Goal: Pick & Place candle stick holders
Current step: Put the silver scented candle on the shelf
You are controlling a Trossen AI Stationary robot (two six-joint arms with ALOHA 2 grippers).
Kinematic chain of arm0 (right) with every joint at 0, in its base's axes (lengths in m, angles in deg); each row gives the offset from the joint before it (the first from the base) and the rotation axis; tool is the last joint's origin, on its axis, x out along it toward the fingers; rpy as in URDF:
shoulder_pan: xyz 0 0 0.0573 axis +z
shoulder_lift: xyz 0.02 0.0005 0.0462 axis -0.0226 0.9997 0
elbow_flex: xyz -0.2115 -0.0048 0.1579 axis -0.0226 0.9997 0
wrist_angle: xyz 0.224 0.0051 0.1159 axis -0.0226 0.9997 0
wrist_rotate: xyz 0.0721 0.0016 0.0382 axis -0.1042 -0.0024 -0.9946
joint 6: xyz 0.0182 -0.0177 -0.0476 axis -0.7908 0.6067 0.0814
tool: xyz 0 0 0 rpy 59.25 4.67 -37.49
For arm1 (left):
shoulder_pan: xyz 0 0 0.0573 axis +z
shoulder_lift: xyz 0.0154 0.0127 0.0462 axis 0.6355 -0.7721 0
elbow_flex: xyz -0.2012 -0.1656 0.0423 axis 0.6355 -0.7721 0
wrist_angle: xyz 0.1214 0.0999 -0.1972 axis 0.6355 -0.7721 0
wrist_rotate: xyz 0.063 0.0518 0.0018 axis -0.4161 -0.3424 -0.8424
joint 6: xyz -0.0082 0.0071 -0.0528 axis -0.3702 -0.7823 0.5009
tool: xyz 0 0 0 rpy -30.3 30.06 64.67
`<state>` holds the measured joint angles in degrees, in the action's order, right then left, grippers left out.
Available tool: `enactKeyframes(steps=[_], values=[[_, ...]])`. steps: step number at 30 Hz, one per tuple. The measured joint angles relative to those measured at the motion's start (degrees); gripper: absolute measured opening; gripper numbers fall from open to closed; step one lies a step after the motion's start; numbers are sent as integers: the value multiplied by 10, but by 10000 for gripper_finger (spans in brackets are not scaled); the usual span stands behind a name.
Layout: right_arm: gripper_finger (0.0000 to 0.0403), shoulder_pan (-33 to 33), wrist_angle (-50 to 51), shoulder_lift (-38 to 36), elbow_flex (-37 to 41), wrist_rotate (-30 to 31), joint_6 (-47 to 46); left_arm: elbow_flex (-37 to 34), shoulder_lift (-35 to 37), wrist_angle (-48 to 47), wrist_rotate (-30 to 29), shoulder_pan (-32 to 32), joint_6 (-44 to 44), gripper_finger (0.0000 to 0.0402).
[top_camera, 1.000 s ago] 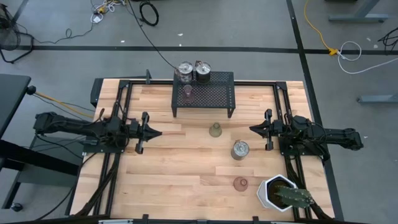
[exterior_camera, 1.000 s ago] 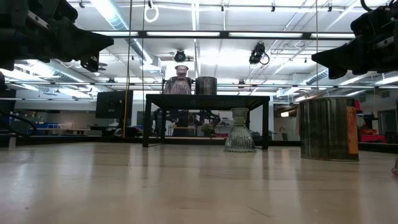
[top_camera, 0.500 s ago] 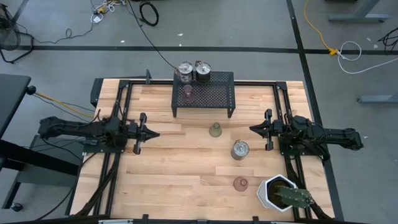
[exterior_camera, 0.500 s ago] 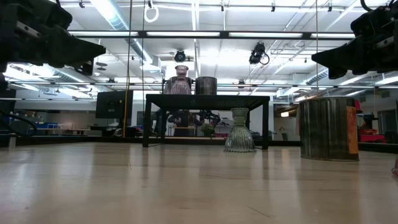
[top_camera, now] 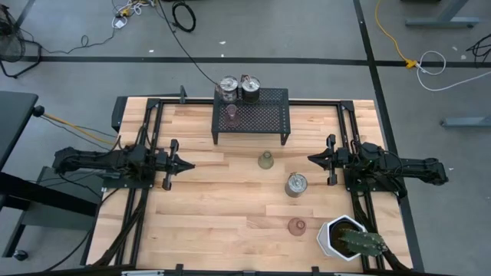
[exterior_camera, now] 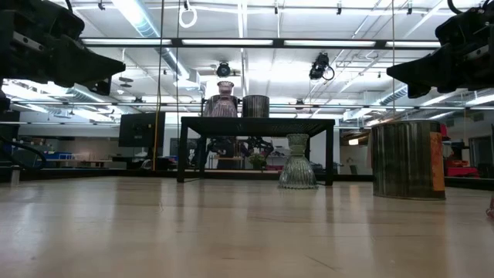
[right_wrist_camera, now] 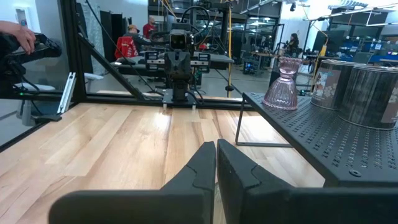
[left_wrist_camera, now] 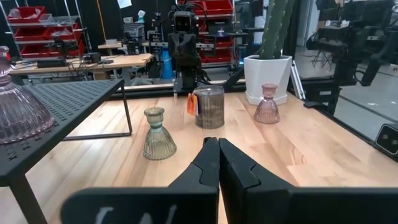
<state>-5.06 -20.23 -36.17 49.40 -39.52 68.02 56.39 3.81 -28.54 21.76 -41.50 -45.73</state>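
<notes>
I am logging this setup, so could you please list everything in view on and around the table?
Metallic holders: two silvery on the black mesh rack at its back left; one on the table.
Pink glass holders: one on the rack; one near the cactus.
Olive-green glass holder: one, in front of the rack.
White hexagonal pot with cactus: one, front right corner.
Wooden table: one.
Left pincer: shut, left side.
Right pincer: shut, right side.

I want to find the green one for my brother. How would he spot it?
Start at the black mesh rack at the table's far edge. Just in front of it on the bare wood stands the olive-green glass holder. It's bell-shaped and ribbed, unlike the silvery can nearby.
</notes>
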Motion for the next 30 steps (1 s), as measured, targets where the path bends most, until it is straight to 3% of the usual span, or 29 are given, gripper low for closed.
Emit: enactKeyframes(steps=[12, 30], values=[[20, 0, 0, 0, 0, 0, 0, 0, 53, -28, 5, 0, 12, 0], [20, 0, 0, 0, 0, 0, 0, 0, 52, -36, -2, 0, 15, 15]])
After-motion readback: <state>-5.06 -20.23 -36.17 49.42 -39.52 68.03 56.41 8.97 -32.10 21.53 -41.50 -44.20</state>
